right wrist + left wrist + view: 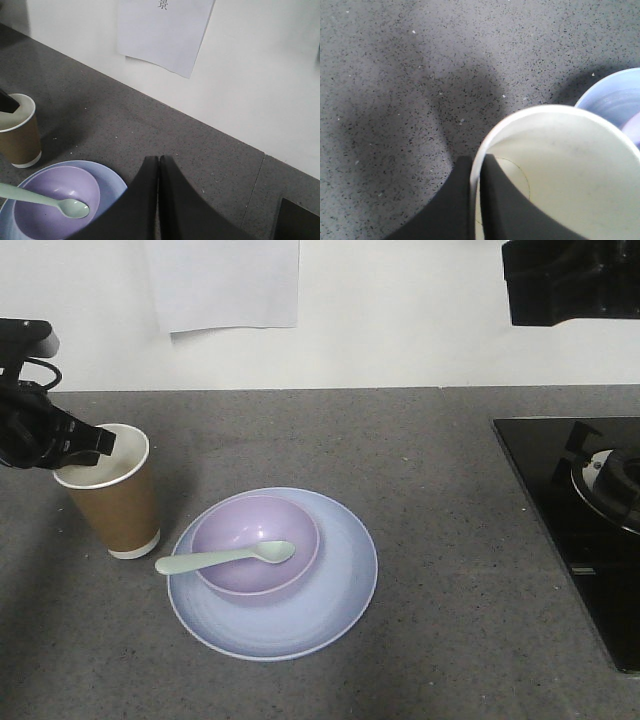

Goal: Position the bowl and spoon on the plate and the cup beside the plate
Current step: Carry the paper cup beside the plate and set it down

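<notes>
- Plate (330, 610) sits mid-counter in the front view. Bowl (256, 543) rests on it, offset toward the plate's 10 o'clock.
- Spoon (225, 558) lies across the bowl: scoop inside, near the bowl's centre, handle reaching out over the rim at 8 o'clock and overhanging the plate.
- Cup (110, 492) hangs from the left gripper just above the countertop (450, 500) at the plate's 9–10 o'clock, just beside its edge. Front view shows a thin gap; left wrist view cannot confirm whether base and plate touch.
- Left gripper (475, 200) is pinched on the cup's rim: one finger (445, 210) outside the wall, the other inside against the white lining, the paper wall between them. Narrow opening, closed on the wall.
- Right gripper (158, 200) hangs high, near 1–2 o'clock of the plate, fingers pressed together, nothing held.
- Hob (580, 510) at the counter's 3 o'clock; sheet of paper (225, 280) on the wall at 12. Neither involved.
- Step in hand, as I read it: setting the cup beside the plate, the last placement. Bowl and spoon look done.
- Next move calls for lowering the cup to the counter, then parting the left fingers and lifting straight up so the inner finger clears the rim.
- Risk: a sideways drag could tip the light paper cup toward the plate.
</notes>
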Robot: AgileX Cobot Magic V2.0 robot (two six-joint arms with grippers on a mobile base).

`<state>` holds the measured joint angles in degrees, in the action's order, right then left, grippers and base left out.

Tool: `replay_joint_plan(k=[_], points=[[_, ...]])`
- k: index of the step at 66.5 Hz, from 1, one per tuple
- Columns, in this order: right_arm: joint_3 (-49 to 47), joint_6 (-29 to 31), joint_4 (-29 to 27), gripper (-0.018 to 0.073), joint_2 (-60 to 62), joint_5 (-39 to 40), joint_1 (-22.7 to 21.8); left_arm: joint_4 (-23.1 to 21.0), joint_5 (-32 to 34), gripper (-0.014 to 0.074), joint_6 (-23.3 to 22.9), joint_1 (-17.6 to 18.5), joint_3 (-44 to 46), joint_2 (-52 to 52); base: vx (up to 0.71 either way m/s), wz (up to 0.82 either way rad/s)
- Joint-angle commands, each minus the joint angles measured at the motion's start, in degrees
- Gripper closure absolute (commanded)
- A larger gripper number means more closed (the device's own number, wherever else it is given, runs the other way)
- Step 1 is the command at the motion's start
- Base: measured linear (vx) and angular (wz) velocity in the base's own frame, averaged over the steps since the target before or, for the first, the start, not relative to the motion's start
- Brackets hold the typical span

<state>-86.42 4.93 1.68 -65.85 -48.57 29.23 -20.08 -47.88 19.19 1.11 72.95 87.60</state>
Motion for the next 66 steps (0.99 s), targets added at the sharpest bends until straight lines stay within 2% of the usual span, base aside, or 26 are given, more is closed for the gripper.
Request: replay_joint_plan(k=[1, 13, 20, 40, 66], points=[[-1.34, 0.38, 0.74, 0.057, 0.9, 3.49, -0.31, -1.71, 2.95, 0.0599, -0.05, 1.07, 1.45, -1.62, 0.0, 0.0], [-1.34, 0.38, 0.74, 0.057, 0.9, 3.25, -0.31, -0.73, 3.3, 0.0595, 1.39, 3.74, 1.45, -1.62, 0.0, 0.0], [-1.34, 0.38, 0.74, 0.057, 0.9, 2.98, -0.31, 0.37, 3.26, 0.0594, 0.83, 3.69, 1.31, -1.62, 0.0, 0.0], [-1.34, 0.33, 0.74, 0.057, 0.9, 2.57, -0.31, -0.31, -0.71, 0.0593, 0.73, 3.73, 1.31, 2.36, 0.0, 0.0], [-1.34, 0.33, 0.74, 0.057, 0.9, 2.52, -0.31, -0.37, -0.84, 0.058, 0.73, 3.73, 1.31, 2.85, 0.0, 0.0]])
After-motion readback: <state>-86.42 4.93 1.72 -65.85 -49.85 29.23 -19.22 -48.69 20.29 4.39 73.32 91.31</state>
